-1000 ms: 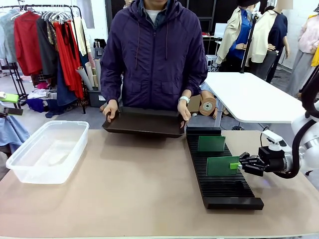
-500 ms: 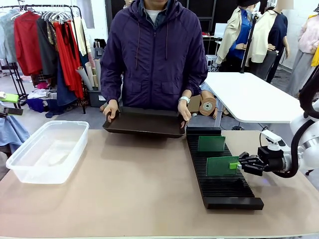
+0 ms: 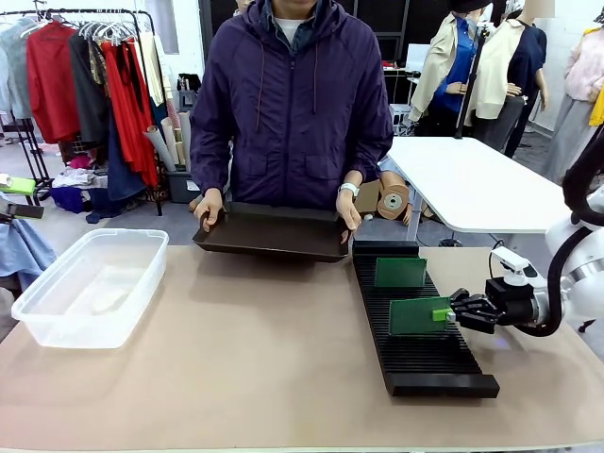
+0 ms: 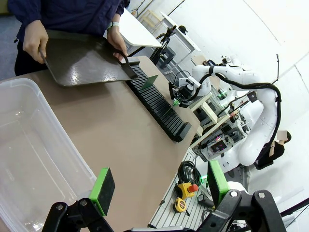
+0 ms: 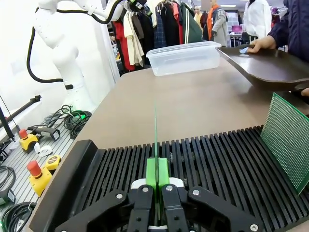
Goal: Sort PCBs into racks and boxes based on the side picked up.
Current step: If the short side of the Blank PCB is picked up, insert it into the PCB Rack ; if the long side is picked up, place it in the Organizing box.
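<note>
PCB (image 3: 419, 316) nudged left over rack (image 3: 420, 351); right fingers (image 3: 442, 314) pinch it; left fingers (image 4: 103, 185) spread above tan table (image 3: 236, 359).

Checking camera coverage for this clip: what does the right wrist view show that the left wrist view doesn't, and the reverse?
Right wrist only: the right gripper close up, jaws shut on an upright PCB seen edge-on over the rack slots. Left wrist only: the left gripper, jaws open, beside the tub. Both: the rack, the tub, the person's tray, the second PCB.
</note>
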You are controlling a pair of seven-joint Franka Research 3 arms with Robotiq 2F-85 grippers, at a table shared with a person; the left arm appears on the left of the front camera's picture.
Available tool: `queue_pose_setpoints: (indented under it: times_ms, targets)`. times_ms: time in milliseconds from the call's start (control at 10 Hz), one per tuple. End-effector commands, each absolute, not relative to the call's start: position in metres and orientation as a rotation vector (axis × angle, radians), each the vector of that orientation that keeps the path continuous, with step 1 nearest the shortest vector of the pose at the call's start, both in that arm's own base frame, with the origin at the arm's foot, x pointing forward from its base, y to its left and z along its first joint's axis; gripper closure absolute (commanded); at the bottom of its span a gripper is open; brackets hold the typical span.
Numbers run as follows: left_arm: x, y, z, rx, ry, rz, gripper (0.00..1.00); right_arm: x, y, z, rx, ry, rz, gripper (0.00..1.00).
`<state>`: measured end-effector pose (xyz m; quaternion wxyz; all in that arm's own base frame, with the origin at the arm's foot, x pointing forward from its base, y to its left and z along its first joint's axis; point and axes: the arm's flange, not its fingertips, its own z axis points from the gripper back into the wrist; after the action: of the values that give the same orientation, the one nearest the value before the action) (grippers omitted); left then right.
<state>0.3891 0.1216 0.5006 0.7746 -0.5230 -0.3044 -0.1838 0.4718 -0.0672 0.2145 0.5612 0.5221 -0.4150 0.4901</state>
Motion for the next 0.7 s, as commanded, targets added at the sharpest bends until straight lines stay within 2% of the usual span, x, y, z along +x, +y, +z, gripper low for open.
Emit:
queue_pose_setpoints:
  times_ms: [0, 600]
  targets:
    - [0.388, 0.121, 0.503, -1.138, -0.658, -0.394, 0.0, 0.476, -0.066, 0.212, 1.224, -0.957, 1.199, 1.0]
    - [0.388, 0.121, 0.503, -1.138, -0.658, -0.394, 0.0, 0.477, -0.068, 0.196, 1.218, -0.96, 1.18, 1.0]
